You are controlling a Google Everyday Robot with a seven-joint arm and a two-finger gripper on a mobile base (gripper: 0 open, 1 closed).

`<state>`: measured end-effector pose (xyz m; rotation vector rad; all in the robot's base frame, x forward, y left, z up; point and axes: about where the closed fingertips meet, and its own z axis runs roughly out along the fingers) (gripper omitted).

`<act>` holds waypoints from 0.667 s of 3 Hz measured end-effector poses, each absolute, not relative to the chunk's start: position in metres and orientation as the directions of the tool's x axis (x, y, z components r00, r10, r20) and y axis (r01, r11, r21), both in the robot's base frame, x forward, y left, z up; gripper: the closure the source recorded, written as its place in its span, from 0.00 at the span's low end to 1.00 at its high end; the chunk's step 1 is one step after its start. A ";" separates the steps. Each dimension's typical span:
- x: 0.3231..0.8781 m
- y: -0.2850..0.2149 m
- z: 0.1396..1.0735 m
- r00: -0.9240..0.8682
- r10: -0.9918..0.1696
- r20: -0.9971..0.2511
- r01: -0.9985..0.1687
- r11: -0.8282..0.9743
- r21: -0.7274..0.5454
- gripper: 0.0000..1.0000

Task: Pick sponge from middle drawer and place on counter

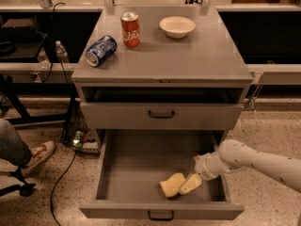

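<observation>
The pale-yellow sponge (170,185) lies on the floor of the pulled-out middle drawer (136,166), near its front right. My gripper (190,184) reaches into the drawer from the right on a white arm (254,161). Its tip is low and right against the sponge's right side. The sponge rests on the drawer floor. The counter (188,55) is the grey top slab of the cabinet, well above the gripper.
On the counter stand a red soda can (130,29) and a white bowl (177,26), with a blue can (100,50) lying on its side. A shut drawer front (161,115) sits above the open one. A person's shoe (38,154) and cables are on the floor at left.
</observation>
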<state>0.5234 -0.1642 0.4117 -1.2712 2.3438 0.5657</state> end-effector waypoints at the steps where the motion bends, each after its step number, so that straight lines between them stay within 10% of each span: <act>1: 0.521 -0.155 0.393 -0.481 -0.676 -0.558 -0.863 0.477 0.165 0.00; 2: 0.522 -0.136 0.381 -0.452 -0.677 -0.581 -0.880 0.443 0.168 0.00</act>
